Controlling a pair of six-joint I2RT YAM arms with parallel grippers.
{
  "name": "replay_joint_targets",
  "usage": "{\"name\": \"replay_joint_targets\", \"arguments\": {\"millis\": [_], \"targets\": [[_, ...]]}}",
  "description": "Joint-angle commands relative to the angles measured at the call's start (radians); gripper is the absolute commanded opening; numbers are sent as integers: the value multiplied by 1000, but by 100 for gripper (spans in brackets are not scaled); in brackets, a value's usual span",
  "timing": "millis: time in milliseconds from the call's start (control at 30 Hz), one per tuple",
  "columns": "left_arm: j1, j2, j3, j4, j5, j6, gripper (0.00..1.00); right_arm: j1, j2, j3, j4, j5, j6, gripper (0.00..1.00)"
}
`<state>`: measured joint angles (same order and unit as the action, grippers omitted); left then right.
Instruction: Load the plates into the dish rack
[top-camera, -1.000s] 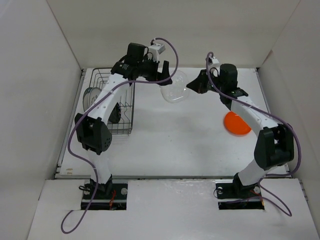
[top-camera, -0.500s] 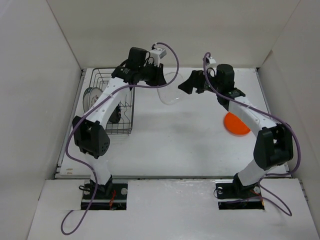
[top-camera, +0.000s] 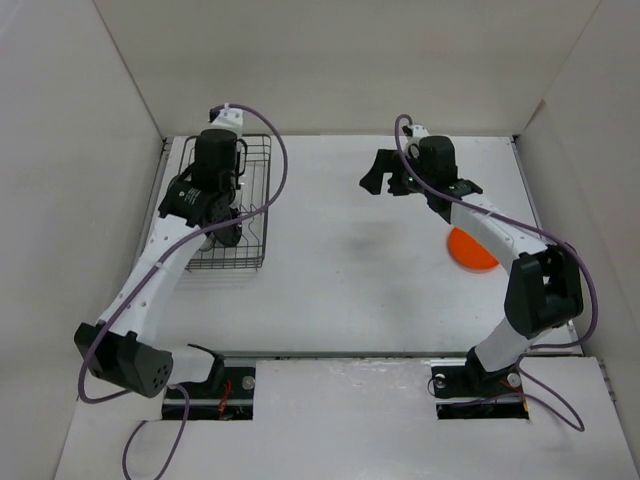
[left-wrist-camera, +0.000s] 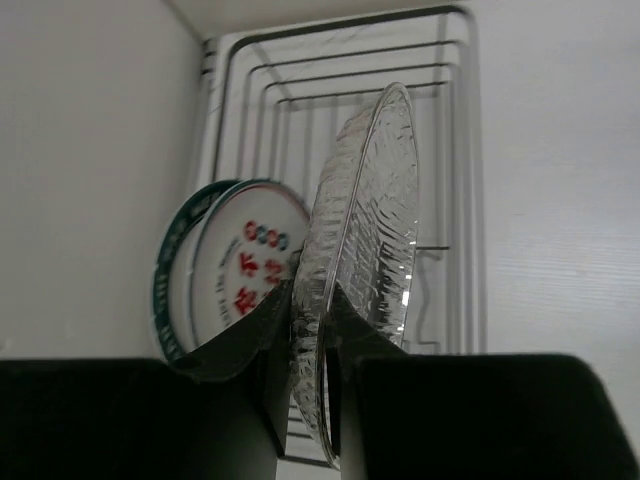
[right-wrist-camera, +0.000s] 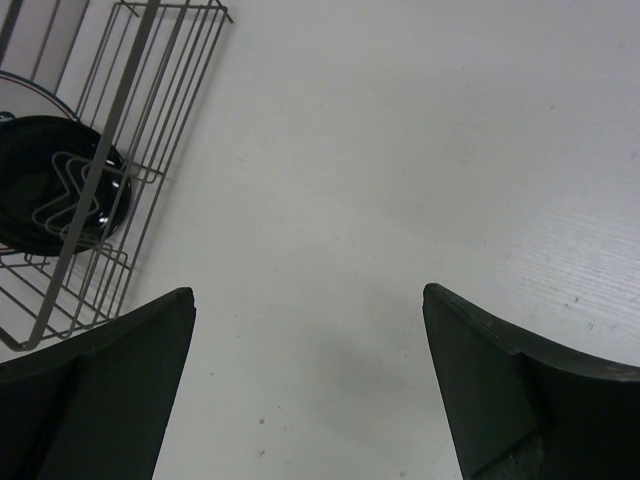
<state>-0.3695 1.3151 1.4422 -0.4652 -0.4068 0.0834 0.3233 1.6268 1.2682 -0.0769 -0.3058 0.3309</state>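
1. The table is white and walled on three sides. It carries all the items below.

2. The dish rack stands at 10 o'clock on the table, close to the left wall.

3. The left arm reaches from its base at 7 o'clock to a point above the dish rack. The right arm bends from its base at 5 o'clock toward 1 o'clock.

4. The clear plate stands on edge over the dish rack. Its ribbed face is turned toward 3 o'clock in the left wrist view. The left claw is clamped on the lower rim of this plate, one finger on each face. The frames do not show whether the plate is seated in a divider.

5. The white plate with red markings stands upright in the dish rack, just beside the clear plate at its 9 o'clock. A dark-rimmed plate stands directly behind it, next to the wall.

6. The black plate sits inside the dish rack behind a zigzag wire.

7. The orange plate lies flat on the table at 3 o'clock, partly under the right arm.

8. The right claw is spread wide and holds nothing. It hangs above bare table, well apart from the dish rack.
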Motion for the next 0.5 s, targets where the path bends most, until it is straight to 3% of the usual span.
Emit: {"name": "replay_joint_targets", "arguments": {"millis": [0, 133, 467], "targets": [[50, -17, -78, 34, -207, 59, 0, 32, -2, 14, -20, 51, -21, 100], [104, -27, -167, 59, -185, 59, 0, 42, -2, 5, -20, 51, -21, 100], [158, 98, -157, 68, -66, 19, 0, 51, 7, -4, -29, 51, -41, 100]]}}
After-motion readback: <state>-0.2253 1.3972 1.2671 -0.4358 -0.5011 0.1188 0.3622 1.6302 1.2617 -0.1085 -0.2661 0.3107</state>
